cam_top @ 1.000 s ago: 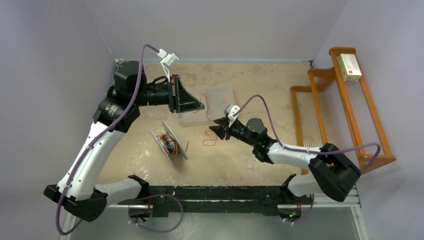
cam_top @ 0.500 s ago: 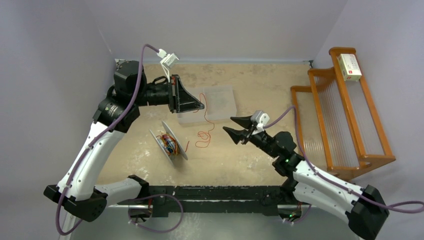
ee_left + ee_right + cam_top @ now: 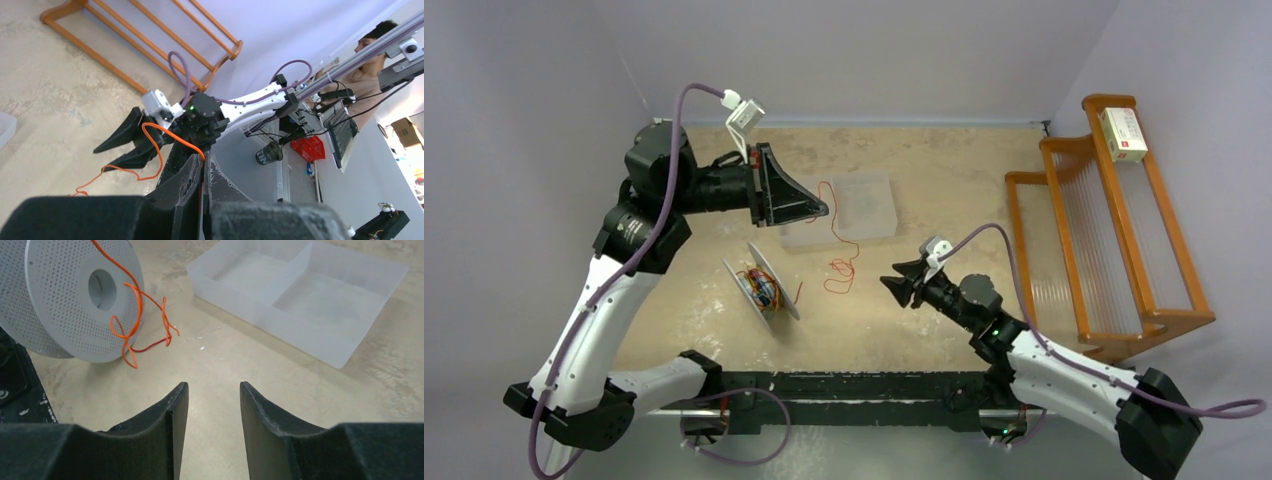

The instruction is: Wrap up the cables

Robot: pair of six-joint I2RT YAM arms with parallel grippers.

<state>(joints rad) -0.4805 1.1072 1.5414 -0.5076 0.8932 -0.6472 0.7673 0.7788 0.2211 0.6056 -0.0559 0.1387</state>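
A thin red-orange cable (image 3: 837, 245) hangs from my left gripper (image 3: 824, 211) and coils in the air right of the grey double-disc spool (image 3: 761, 285). My left gripper (image 3: 204, 159) is shut on the cable (image 3: 172, 137), held above the table over the clear tray. More cable is wound on the spool's core. My right gripper (image 3: 894, 281) is open and empty, low over the table to the right of the loose coil. In the right wrist view my right gripper (image 3: 212, 390) faces the spool (image 3: 75, 295) with cable loops (image 3: 137, 325) hanging in front of it.
A clear two-part plastic tray (image 3: 864, 205) lies behind the cable; it also shows in the right wrist view (image 3: 305, 295). A wooden rack (image 3: 1114, 220) with a small box (image 3: 1122, 133) on top stands at the right edge.
My right gripper has let go of the cable and pulled back to the right and down. My left gripper shifted slightly left, still holding the cable. The loose coil swung in the air.
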